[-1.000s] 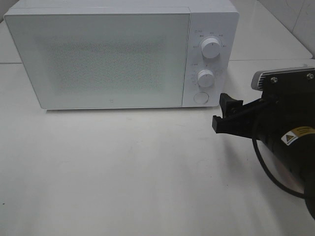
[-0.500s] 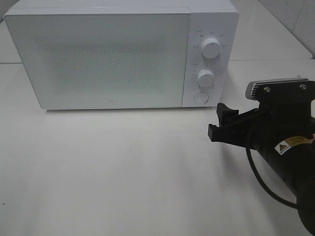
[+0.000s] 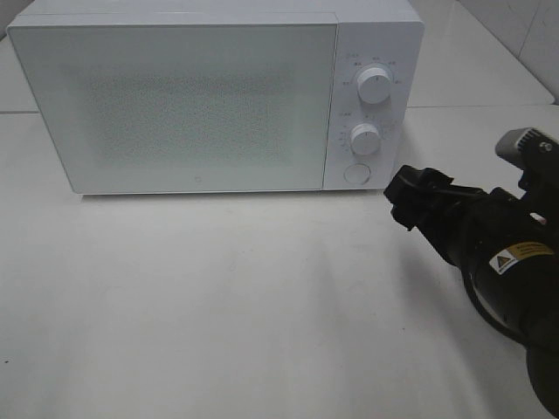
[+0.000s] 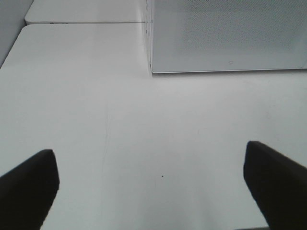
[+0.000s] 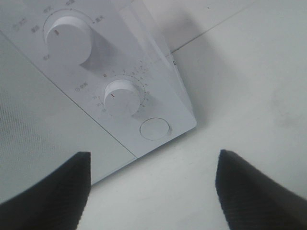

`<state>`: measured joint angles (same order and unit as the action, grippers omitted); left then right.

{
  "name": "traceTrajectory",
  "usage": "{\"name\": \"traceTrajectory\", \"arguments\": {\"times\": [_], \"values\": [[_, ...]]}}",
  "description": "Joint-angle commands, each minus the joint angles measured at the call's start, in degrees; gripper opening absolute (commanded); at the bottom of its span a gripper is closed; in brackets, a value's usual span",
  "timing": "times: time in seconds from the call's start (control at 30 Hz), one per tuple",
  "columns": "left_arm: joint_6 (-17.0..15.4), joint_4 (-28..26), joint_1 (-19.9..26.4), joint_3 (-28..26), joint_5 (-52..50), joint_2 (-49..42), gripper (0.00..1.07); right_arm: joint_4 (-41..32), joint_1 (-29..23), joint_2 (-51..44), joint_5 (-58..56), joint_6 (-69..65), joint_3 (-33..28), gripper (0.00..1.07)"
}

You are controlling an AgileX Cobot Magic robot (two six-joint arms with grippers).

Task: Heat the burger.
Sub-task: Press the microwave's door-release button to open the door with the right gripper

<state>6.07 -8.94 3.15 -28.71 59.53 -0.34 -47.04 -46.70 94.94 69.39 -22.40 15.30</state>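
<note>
Since the frame a second earlier, the right gripper [image 3: 403, 199] had rolled over and edged up toward the microwave [image 3: 384, 30], and the grey camera housing [image 3: 524, 141] on its wrist had slid out to the right edge of the high view. We found the gripper right of centre in that view, just off the microwave's lower right corner and apart from it, pointing at the control panel. Its jaws stood wide with nothing between them. In the right wrist view its two dark fingers [image 5: 53, 191] framed the lower knob [image 5: 122, 98] and the round button [image 5: 154, 128] beside it, with the upper knob [image 5: 69, 38] farther along the panel. The left gripper [image 4: 148, 153] lay outside the high view (we saw it only through its own wrist camera), and there its jaws were spread even wider, empty, over the bare white table [image 4: 144, 105], with the microwave's front well ahead of it. The microwave filled the upper left and centre of the high view, its door [image 3: 175, 96] shut and the speckled pane letting nothing through. We could not tell where the burger was: no view showed it, and the shut door hid whatever lay inside.
</note>
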Motion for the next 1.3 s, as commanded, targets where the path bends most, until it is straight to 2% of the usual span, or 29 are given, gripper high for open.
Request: {"name": "traceTrajectory", "arguments": {"times": [0.03,0.07,0.13,0.17,0.23,0.33,0.4,0.5,0.57,0.6,0.67,1.0,1.3], "values": [[-0.3,-0.3,0.1,0.3,-0.6,-1.6,1.00,-0.1,-0.2,-0.1,3.7,-13.6,-0.1,0.65],[-0.3,-0.3,0.1,0.3,-0.6,-1.6,1.00,-0.1,-0.2,-0.1,3.7,-13.6,-0.1,0.65],[-0.3,-0.3,0.1,0.3,-0.6,-1.6,1.00,-0.1,-0.2,-0.1,1.7,-27.6,-0.1,0.58],[-0.3,-0.3,0.1,0.3,-0.6,-1.6,1.00,-0.1,-0.2,-0.1,1.7,-27.6,-0.1,0.58],[-0.3,-0.3,0.1,0.3,-0.6,-1.6,1.00,-0.1,-0.2,-0.1,0.1,-38.8,-0.1,0.50],[-0.3,-0.3,0.1,0.3,-0.6,-1.6,1.00,-0.1,-0.2,-0.1,-1.4,-45.7,-0.1,0.47],[-0.3,-0.3,0.1,0.3,-0.6,-1.6,1.00,0.1,-0.2,-0.1,-3.2,-52.5,-0.1,0.33],[-0.3,-0.3,0.1,0.3,-0.6,-1.6,1.00,0.1,-0.2,-0.1,-3.7,-54.4,-0.1,0.28],[-0.3,-0.3,0.1,0.3,-0.6,-1.6,1.00,0.1,-0.2,-0.1,-4.7,-57.5,-0.1,0.10],[-0.3,-0.3,0.1,0.3,-0.6,-1.6,1.00,0.1,-0.2,-0.1,-4.7,-57.5,-0.1,0.10],[-0.3,-0.3,0.1,0.3,-0.6,-1.6,1.00,0.4,-0.2,-0.1,-5.0,-57.4,-0.1,0.00],[-0.3,-0.3,0.1,0.3,-0.6,-1.5,1.00,1.5,-0.2,0.2,-7.3,-56.0,0.4,0.00],[-0.3,-0.3,0.1,0.3,-0.6,-1.3,1.00,1.8,0.0,5.4,-6.5,-57.3,3.5,0.00]]}}
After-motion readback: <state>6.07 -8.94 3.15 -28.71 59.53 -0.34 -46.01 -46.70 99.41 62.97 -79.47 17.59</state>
